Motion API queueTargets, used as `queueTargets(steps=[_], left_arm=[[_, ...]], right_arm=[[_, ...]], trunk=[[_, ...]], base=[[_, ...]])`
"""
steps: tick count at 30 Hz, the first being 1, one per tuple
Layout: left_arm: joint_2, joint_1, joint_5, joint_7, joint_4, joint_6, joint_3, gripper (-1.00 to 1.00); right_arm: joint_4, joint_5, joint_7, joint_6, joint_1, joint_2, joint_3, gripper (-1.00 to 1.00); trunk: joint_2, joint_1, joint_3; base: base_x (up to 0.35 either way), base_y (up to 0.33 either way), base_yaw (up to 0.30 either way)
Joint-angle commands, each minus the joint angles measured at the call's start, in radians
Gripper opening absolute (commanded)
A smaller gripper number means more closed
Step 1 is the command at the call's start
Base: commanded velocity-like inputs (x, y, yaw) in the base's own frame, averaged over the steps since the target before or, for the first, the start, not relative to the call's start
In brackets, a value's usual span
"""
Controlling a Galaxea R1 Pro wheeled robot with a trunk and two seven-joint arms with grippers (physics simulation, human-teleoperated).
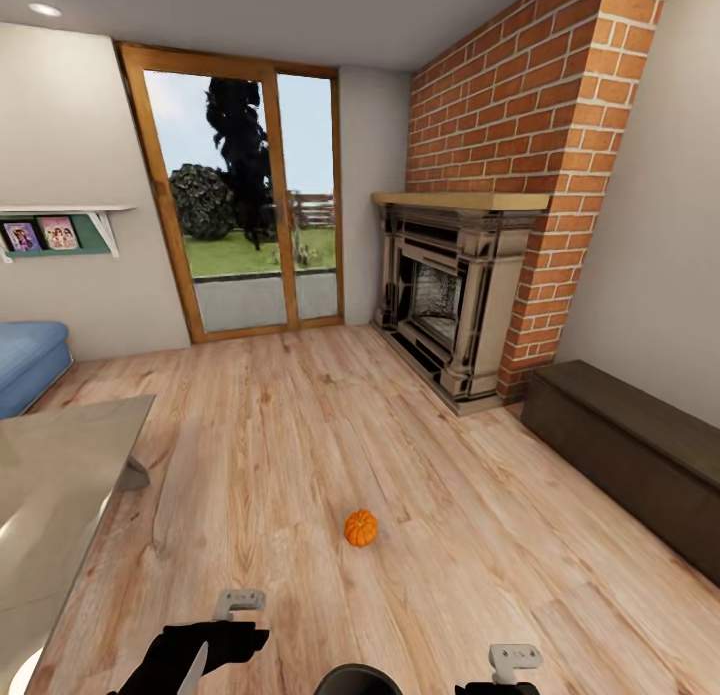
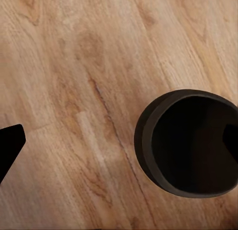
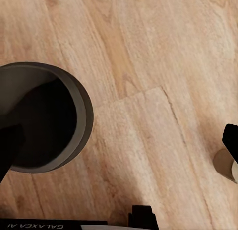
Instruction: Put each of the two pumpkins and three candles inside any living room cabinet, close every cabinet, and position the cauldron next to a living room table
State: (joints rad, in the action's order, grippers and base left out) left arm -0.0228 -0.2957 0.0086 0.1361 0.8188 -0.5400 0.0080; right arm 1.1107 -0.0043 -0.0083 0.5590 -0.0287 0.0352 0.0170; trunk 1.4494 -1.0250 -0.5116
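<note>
One orange pumpkin (image 1: 361, 527) lies on the wood floor ahead of me. The black cauldron (image 1: 358, 680) stands on the floor between my arms, with its open mouth seen from above (image 2: 191, 141) (image 3: 42, 116). My left gripper (image 1: 240, 605) (image 2: 119, 143) hangs open above the floor, one fingertip (image 2: 230, 141) over the cauldron's mouth. My right gripper (image 1: 515, 660) (image 3: 119, 145) is open too, on the cauldron's other side. A stubby beige candle (image 3: 224, 163) stands on the floor, partly behind one right fingertip (image 3: 231, 138). The dark-brown cabinet (image 1: 630, 445) runs along the right wall, its fronts shut. The pale table (image 1: 55, 485) is at my left.
A brick chimney with a fireplace (image 1: 450, 295) stands ahead on the right. A glass patio door (image 1: 245, 200) is in the far wall. A blue sofa (image 1: 28, 360) sits beyond the table, under a wall shelf (image 1: 55, 230). Wood floor stretches around the pumpkin.
</note>
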Motion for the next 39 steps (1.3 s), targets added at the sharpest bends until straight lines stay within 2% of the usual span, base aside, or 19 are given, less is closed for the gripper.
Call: queueTargets(steps=[1,5,18,22,25,32,39], left_arm=[[0.0,0.0,0.001,0.004,0.001,-0.005,0.001,1.0],[0.0,0.0,0.001,0.004,0.001,-0.002,0.001,1.0],[0.001,0.0,0.002,0.004,-0.001,-0.001,0.001,1.0],[0.002,0.0,0.002,0.004,-0.001,0.0,0.001,1.0],[0.009,0.0,0.002,0.003,-0.001,0.001,0.001,1.0],[0.023,0.0,0.001,0.002,-0.001,0.005,0.001,1.0],[0.027,0.0,0.002,-0.002,-0.001,0.018,0.001,1.0]], right_arm=[[0.001,0.0,-0.001,0.005,0.0,0.0,0.003,1.0],[0.001,0.0,-0.001,-0.007,0.0,-0.001,0.016,1.0],[-0.003,0.0,0.0,-0.018,0.0,-0.001,0.021,1.0],[-0.04,0.002,0.0,-0.042,0.0,-0.001,0.022,1.0],[-0.078,0.004,0.0,-0.093,0.0,-0.001,0.04,1.0],[-0.131,0.003,-0.009,-0.115,0.0,-0.001,0.113,1.0],[-0.158,0.0,-0.009,-0.12,0.0,0.0,0.128,1.0]], trunk=[[0.001,0.0,-0.001],[0.001,0.0,-0.001],[0.092,-0.05,-0.042],[0.12,-0.065,-0.054],[0.141,-0.077,-0.064],[0.19,-0.103,-0.086],[0.239,-0.13,-0.108]], base=[[0.004,0.002,0.0],[0.002,0.001,0.0],[0.0,0.0,0.0],[0.0,0.0,0.0],[0.0,0.0,0.0],[0.0,0.0,0.0],[0.0,0.0,0.0]])
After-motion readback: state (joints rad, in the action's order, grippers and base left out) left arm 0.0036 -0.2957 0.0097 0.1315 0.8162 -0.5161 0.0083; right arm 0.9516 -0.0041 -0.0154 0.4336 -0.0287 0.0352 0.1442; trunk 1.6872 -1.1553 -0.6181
